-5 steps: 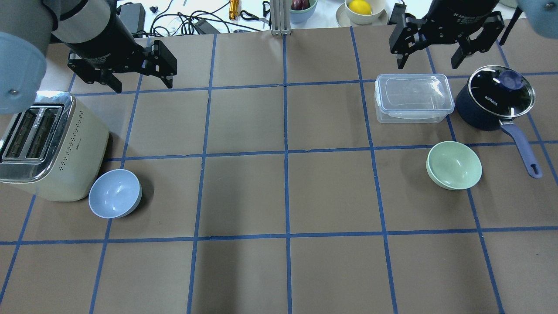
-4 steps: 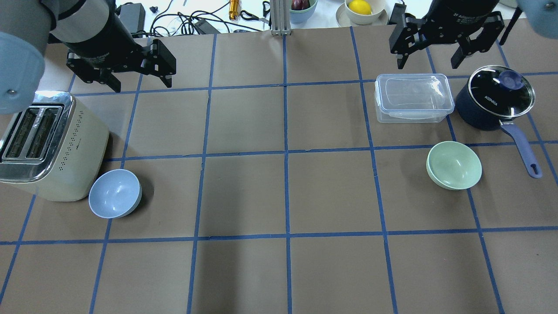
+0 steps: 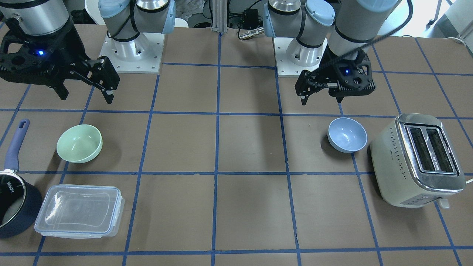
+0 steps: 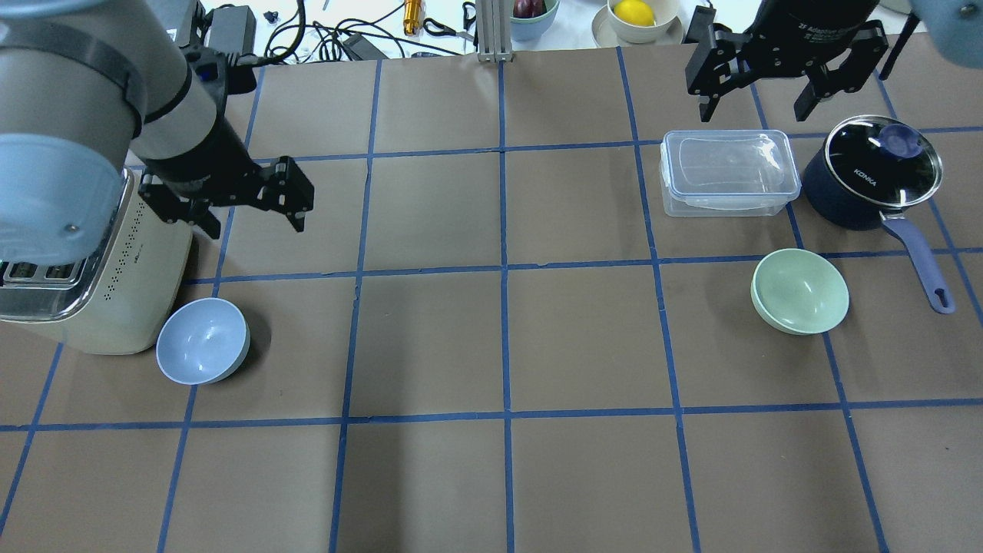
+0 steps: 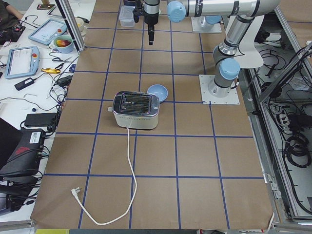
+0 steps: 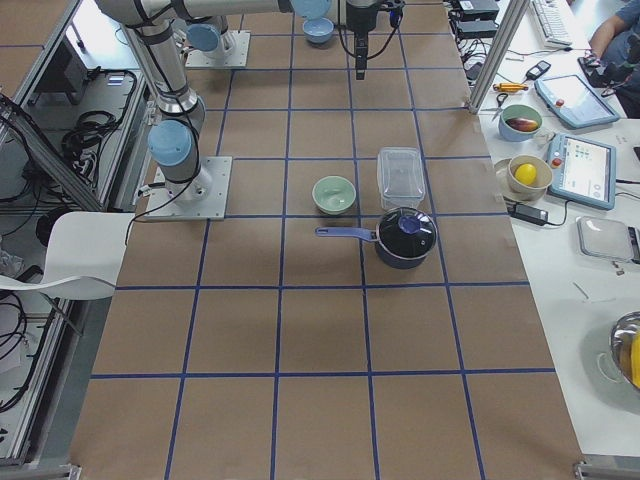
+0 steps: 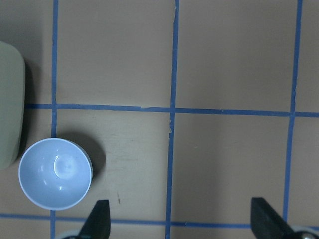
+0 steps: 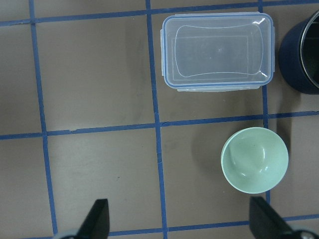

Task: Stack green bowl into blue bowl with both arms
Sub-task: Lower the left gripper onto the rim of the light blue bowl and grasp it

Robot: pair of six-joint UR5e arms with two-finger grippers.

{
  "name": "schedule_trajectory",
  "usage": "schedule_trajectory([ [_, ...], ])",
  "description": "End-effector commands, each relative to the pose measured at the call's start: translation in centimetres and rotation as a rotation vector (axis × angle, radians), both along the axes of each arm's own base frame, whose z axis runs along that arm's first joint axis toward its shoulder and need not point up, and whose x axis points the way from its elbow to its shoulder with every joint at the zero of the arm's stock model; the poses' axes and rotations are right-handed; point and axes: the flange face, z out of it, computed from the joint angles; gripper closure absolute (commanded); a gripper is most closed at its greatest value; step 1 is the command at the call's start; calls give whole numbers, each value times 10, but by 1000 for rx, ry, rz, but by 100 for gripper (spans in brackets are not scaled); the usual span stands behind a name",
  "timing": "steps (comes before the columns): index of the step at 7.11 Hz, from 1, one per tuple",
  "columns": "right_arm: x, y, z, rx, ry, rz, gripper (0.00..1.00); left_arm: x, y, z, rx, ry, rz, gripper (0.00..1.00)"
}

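The pale mint-green bowl (image 4: 800,291) stands upright and empty on the table's right half; it also shows in the front view (image 3: 79,143) and the right wrist view (image 8: 254,160). The pale blue bowl (image 4: 203,340) stands upright and empty beside the toaster, and shows in the front view (image 3: 347,134) and the left wrist view (image 7: 55,173). My left gripper (image 4: 253,223) is open and empty, raised above the table to the right of the blue bowl. My right gripper (image 4: 752,111) is open and empty, raised high above the table, well away from the green bowl.
A cream toaster (image 4: 100,261) stands against the blue bowl's left side. A lidded clear container (image 4: 728,170) and a dark blue saucepan (image 4: 872,173), its handle pointing past the green bowl, stand just beyond that bowl. Cables and bowls lie past the far edge.
My left arm has moved toward the near side of the table, closer to the blue bowl, and now overhangs the toaster. The right arm and both bowls have not moved.
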Motion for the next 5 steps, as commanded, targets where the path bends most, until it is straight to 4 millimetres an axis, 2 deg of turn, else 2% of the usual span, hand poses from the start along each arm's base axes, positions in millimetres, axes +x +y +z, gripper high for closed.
schedule_trajectory([
  [1, -1, 0, 0, 0, 0, -1, 0, 75, 17, -113, 25, -8, 58, 0],
  [3, -1, -1, -2, 4, 0, 0, 0, 85, 51, -198, -62, -23, 61, 0],
  [4, -2, -1, -2, 4, 1, -3, 0, 90, 54, -216, -72, -36, 20, 0],
  [5, -3, -1, -2, 5, 1, -6, 0, 100, 54, -227, -46, -30, 4, 13],
])
